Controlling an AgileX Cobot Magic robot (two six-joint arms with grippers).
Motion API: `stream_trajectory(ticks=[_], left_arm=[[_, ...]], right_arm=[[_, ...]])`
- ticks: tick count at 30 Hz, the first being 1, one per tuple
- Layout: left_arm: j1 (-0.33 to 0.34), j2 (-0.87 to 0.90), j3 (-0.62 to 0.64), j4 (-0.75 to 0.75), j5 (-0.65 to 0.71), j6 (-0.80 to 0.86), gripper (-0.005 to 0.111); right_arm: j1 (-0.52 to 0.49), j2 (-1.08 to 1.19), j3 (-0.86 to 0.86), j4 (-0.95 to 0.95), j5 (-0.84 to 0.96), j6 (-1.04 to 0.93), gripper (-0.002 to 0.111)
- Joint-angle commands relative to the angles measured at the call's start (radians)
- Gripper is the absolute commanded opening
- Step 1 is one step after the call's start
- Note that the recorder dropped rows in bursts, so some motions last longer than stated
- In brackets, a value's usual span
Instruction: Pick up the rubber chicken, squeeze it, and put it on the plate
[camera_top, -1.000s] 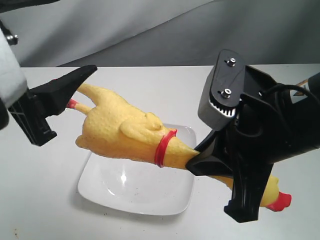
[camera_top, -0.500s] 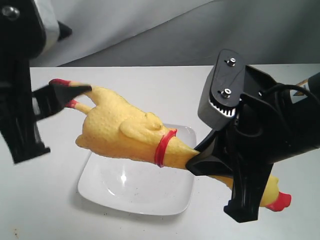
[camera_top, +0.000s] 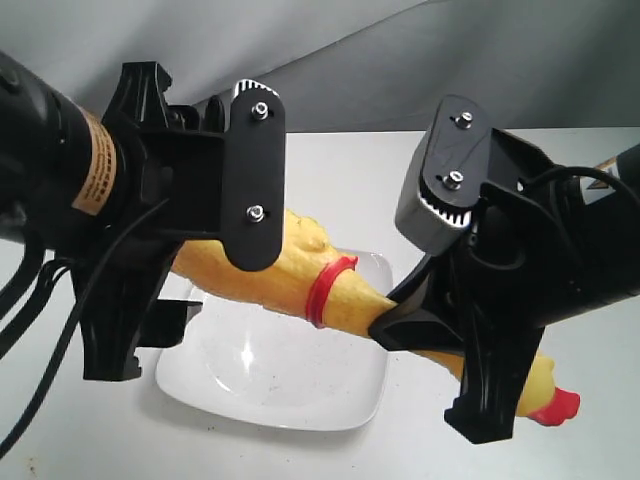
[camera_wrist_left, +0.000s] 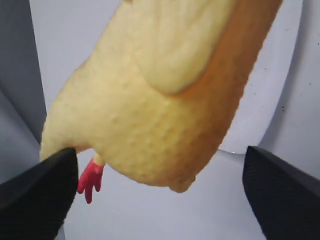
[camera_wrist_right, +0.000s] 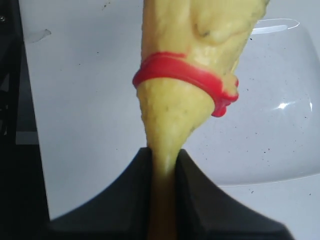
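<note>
The rubber chicken (camera_top: 300, 275) hangs in the air, slanting over the plate (camera_top: 262, 385), with its red-beaked head (camera_top: 556, 402) low at the right. My right gripper (camera_top: 420, 335) is shut on its thin neck, just past the red neck ring (camera_wrist_right: 182, 75), and the pinched neck shows between the fingers (camera_wrist_right: 130, 195). My left gripper (camera_wrist_left: 160, 200) is open. Its two black fingers (camera_wrist_left: 35, 195) stand wide on either side of the chicken's fat rear body (camera_wrist_left: 160, 100), beside a red foot (camera_wrist_left: 90, 179). In the exterior view the left arm hides that rear end.
The white plate (camera_wrist_right: 280, 140) rests on a white table (camera_top: 350, 170), directly under the chicken. A grey cloth backdrop (camera_top: 450, 60) closes the far side. Both black arms crowd the space above the plate.
My left arm has swung in from the chicken's feet to its rear body, and its jaws have widened around it. The right gripper and the chicken have stayed in place.
</note>
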Motion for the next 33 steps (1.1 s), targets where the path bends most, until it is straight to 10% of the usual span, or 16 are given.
stream_trajectory(ticks=[1, 8, 20, 30, 33], left_arm=[[-0.036, -0.014, -0.011, 0.057, -0.033, 0.011, 0.084], [-0.081, -0.017, -0.011, -0.042, -0.195, 0.082, 0.084], [-0.081, 0.114, -0.011, -0.035, -0.051, 0.055, 0.082], [-0.081, 0.091, -0.011, -0.049, 0.088, 0.053, 0.006], [-0.081, 0.085, -0.011, -0.062, 0.133, 0.055, 0.001]], right_arm=[[0.003, -0.01, -0.001, 0.022, -0.011, -0.005, 0.0], [0.003, -0.01, -0.001, 0.05, -0.006, -0.017, 0.0], [0.003, -0.01, -0.001, 0.067, 0.016, -0.037, 0.0], [0.003, -0.01, -0.001, 0.062, 0.02, -0.037, 0.0], [0.003, -0.01, -0.001, 0.062, 0.022, -0.037, 0.0]])
